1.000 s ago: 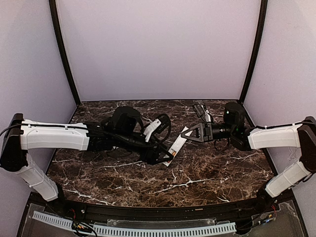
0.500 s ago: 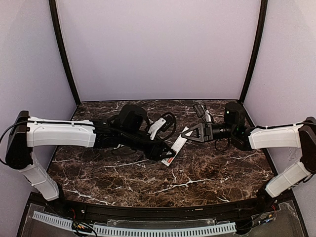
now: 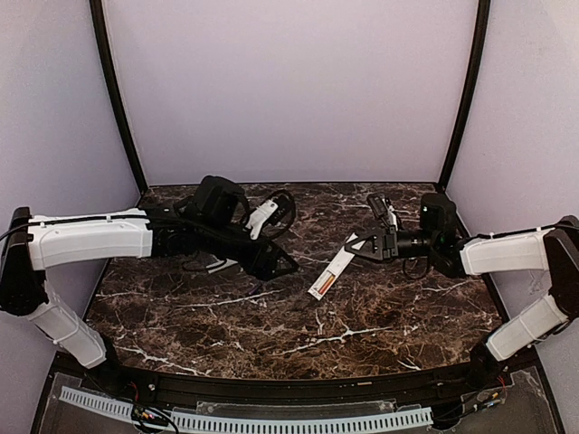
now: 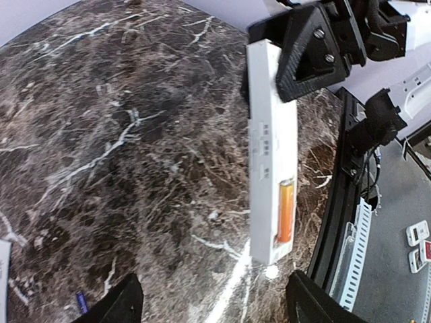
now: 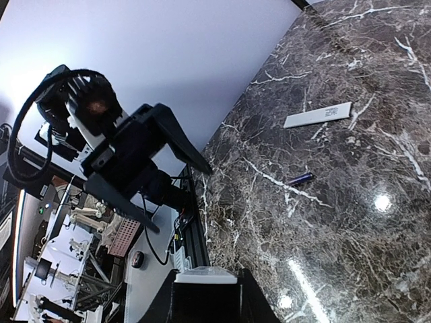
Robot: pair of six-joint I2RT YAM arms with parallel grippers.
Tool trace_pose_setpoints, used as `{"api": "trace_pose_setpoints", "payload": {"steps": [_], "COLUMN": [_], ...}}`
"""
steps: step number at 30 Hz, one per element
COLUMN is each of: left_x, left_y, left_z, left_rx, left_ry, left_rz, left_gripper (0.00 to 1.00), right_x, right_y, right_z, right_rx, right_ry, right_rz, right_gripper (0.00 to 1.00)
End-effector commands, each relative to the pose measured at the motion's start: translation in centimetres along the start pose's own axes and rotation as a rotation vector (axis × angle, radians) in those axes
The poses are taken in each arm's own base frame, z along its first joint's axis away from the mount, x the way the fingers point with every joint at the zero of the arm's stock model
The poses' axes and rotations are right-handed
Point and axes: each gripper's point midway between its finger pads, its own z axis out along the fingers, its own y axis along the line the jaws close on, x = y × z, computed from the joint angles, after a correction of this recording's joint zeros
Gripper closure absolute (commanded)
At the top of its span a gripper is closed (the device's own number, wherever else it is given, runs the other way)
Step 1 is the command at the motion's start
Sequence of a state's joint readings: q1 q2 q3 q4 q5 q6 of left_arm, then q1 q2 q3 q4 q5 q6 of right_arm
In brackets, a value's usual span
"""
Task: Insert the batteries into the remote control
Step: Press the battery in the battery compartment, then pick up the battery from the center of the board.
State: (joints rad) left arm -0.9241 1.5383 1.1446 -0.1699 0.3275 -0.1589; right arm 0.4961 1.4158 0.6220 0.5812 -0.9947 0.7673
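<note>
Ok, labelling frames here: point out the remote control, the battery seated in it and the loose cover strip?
remote control (image 4: 275, 155): left wrist view, middle of its white body.
orange battery (image 4: 285, 212): left wrist view, middle of the cylinder.
cover strip (image 5: 318, 115): right wrist view, centre of the flat strip.

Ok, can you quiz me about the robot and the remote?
1. True or false: an orange battery already sits in the remote.
2. Whose jaws hold the remote? A) the left arm's B) the right arm's C) nobody's
3. Fill in: a second, dark blue battery lies on the ____, near the white cover.
Key: 1 true; 2 B, the right arm's jaws; 3 table.
</note>
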Motion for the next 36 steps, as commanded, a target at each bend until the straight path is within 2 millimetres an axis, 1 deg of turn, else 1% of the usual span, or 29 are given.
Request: {"api": "trace_pose_setpoints", "payload": {"steps": [1,2,3,4,7,8,9,10,11,12,13,15,16,19,20,24,31,36], "left_x": [2.3,3.3,3.8,5.0,7.3,7.4,8.4,8.3,9.5,9.3,10.3,10.5,10.9,11.1,11.5,12.0,11.6,12.0], "left_y": [3.9,4.7,5.8,6.5,8.5,9.0,9.6,9.9,10.4,10.6,11.0,11.3,11.5,11.5,11.7,12.1,13.3,13.8], "left_z": [-2.8,-2.9,-3.2,-3.0,-2.8,-2.8,-2.5,-2.5,-2.2,-2.1,-1.9,-1.5,-1.1,-0.6,-0.3,0.3,1.4,2.3], "left_rx": [-0.131,-0.162,-0.189,-0.212,-0.278,-0.298,-0.318,-0.33,-0.35,-0.357,-0.367,-0.372,-0.372,-0.363,-0.362,-0.38,-0.423,-0.422], "left_ry": [0.053,0.093,0.114,0.164,0.266,0.277,0.319,0.33,0.386,0.396,0.449,0.481,0.501,0.526,0.542,0.582,0.589,0.616], "left_rz": [-0.055,-0.071,-0.088,-0.098,-0.121,-0.121,-0.125,-0.121,-0.122,-0.118,-0.119,-0.115,-0.119,-0.121,-0.122,-0.099,-0.077,-0.073], "left_gripper": [0.26,0.26,0.26,0.26,0.31,0.32,0.36,0.39,0.42,0.47,0.48,0.52,0.54,0.57,0.58,0.59,0.6,0.61], "right_x": [0.2,0.4,0.4,0.4,0.5,0.5,0.5,0.5,0.6,0.5,0.6,0.7,0.8,1.0,1.1,1.2,1.2,1.2], "right_y": [-0.4,-0.5,-0.5,-0.5,-0.5,-0.5,-0.6,-0.6,-0.7,-0.9,-1.0,-1.5,-1.7,-2.3,-2.5,-2.7,-2.7,-2.8], "right_z": [-0.8,-0.9,-0.9,-1.0,-1.0,-1.0,-1.1,-1.0,-1.1,-1.1,-1.1,-1.1,-1.1,-1.1,-1.1,-1.1,-1.0,-1.1], "right_rx": [0.002,0.003,0.003,0.004,0.005,0.009,0.015,0.02,0.028,0.038,0.05,0.075,0.084,0.109,0.114,0.118,0.118,0.122], "right_ry": [-0.013,-0.01,-0.009,-0.008,0.0,0.001,0.003,0.007,0.009,0.01,0.014,0.023,0.026,0.034,0.036,0.039,0.041,0.042], "right_rz": [-0.024,-0.027,-0.03,-0.032,-0.048,-0.055,-0.059,-0.064,-0.065,-0.068,-0.068,-0.062,-0.06,-0.051,-0.049,-0.039,-0.038,-0.033], "right_gripper": [1.0,1.0,1.0,1.0,1.0,1.0,1.0,1.0,1.0,1.0,1.0,1.0,1.0,1.0,1.0,1.0,1.0,1.0]}}
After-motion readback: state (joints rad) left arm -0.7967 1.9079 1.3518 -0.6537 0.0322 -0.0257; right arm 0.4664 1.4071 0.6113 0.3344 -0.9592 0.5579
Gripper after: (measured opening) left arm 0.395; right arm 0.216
